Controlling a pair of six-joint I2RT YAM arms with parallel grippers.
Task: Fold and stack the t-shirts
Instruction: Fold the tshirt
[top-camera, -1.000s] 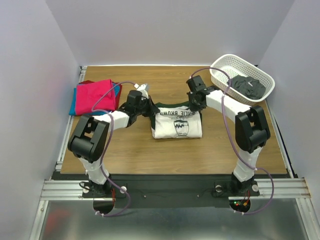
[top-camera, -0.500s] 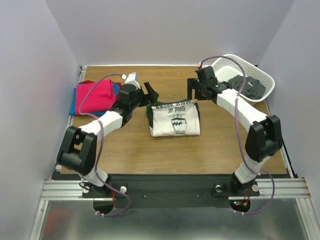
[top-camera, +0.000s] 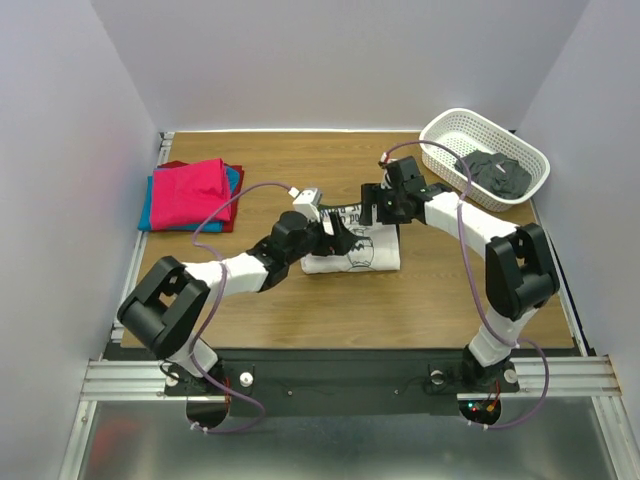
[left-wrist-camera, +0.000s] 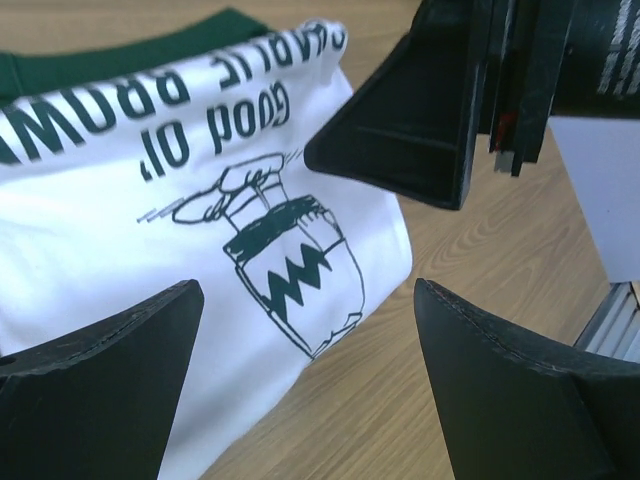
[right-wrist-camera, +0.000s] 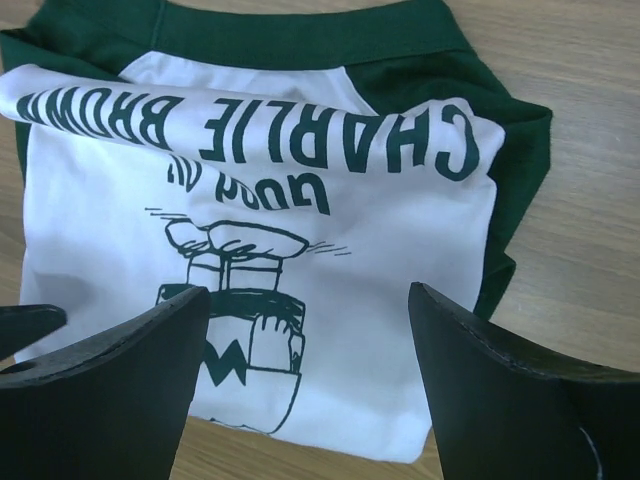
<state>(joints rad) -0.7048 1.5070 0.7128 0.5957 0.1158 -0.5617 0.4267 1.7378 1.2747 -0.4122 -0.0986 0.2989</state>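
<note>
The folded white t-shirt (top-camera: 362, 256) with green sleeves lies print-up in the middle of the worktop (top-camera: 450, 290), slightly wider across than deep. Both tools hang open and empty over it: the left tool (top-camera: 338, 236) above its left half, the right tool (top-camera: 374, 207) at its far edge, the two close together. The stack of magenta, blue and red t-shirts (top-camera: 190, 190) sits well apart at the far left, so I judge the left arm the nearer carrier; only that arm itself crosses the path. The white basket (top-camera: 452, 128), holding a dark garment (top-camera: 495, 173), stands far right, out of the way.
</note>
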